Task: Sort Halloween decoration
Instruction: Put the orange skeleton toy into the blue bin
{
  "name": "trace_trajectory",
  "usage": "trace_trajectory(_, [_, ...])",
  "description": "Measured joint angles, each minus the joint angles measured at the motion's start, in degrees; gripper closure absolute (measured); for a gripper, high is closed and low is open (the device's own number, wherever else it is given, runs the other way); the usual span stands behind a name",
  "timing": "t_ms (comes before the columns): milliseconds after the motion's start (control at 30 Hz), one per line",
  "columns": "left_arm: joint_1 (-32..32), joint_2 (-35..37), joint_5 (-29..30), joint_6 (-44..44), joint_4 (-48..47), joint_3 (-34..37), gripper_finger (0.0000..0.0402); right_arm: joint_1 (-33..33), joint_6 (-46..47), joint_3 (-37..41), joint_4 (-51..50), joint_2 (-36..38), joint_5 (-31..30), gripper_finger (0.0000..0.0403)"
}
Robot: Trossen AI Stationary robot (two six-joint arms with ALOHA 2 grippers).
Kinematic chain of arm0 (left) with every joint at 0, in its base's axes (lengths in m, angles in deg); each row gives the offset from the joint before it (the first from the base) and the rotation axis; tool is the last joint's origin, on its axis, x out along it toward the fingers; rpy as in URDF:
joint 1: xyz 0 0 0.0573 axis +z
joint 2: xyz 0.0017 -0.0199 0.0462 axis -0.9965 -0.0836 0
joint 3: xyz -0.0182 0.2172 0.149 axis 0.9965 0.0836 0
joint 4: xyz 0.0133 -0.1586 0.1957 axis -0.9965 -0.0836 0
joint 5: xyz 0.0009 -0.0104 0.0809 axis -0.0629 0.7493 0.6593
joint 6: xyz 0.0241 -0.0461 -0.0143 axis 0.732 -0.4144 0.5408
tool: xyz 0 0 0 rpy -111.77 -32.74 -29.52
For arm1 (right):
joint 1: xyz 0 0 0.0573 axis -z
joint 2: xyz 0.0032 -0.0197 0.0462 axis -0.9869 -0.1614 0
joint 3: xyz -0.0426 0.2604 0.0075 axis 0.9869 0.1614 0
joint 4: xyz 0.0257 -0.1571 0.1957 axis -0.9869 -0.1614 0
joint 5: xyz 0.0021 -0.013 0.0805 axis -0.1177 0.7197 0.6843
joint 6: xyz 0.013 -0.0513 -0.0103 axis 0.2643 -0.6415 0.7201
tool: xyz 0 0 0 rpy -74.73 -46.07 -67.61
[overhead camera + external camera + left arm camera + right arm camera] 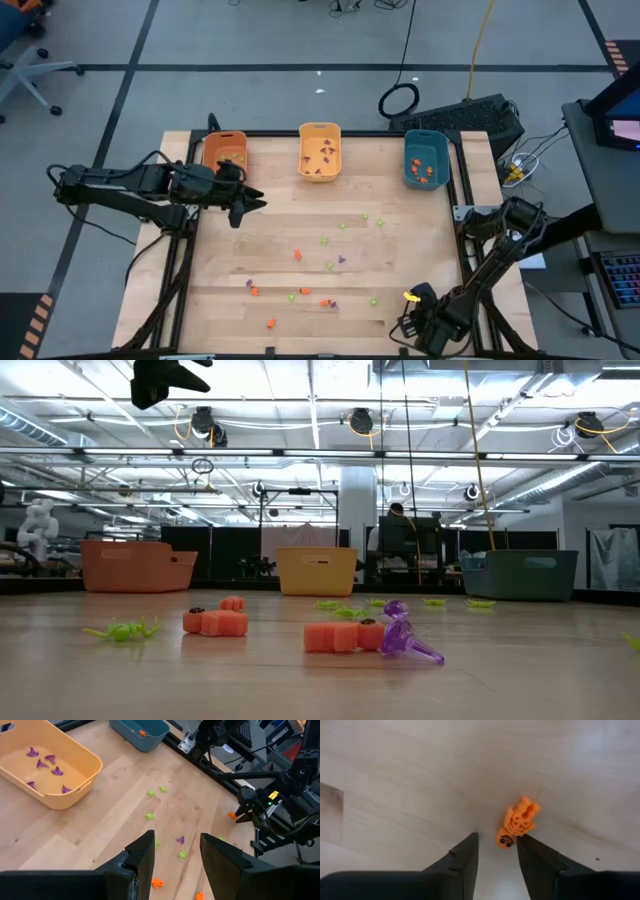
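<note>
Nearby, right tool [497, 851] narrowly flanking orange trinket [518, 828], left tool [176, 854] parted above scattered trinkets [330, 265]

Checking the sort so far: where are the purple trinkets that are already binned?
In the high view, the purple trinkets lie in the yellow bin, the middle one along the table's far edge.

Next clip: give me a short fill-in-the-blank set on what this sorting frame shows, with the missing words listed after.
1. The purple trinkets already sorted lie in the ____ bin.
2. The orange trinket lies just ahead of the ____ gripper.
3. The left gripper hangs next to the ____ bin.
4. The teal bin holds trinkets coloured ____.

Missing words: yellow; right; orange; orange
</note>
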Motion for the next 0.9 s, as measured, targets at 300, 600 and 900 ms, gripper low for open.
trace_trajectory(300, [0.0, 0.0, 0.0, 0.0, 0.0, 0.0, 0.0245, 2.5, -1.8, 0.1, -0.5, 0.1, -0.3, 0.0345])
trace_trajectory(600, [0.0, 0.0, 0.0, 0.0, 0.0, 0.0, 0.0245, 3.9, -2.8, 0.1, 0.1, 0.2, -0.3, 0.0394])
trace_trajectory(900, [0.0, 0.0, 0.0, -0.2, 0.0, 0.0, 0.0245, 5.3, -5.7, 0.1, 4.5, 5.5, -0.6, 0.0402])
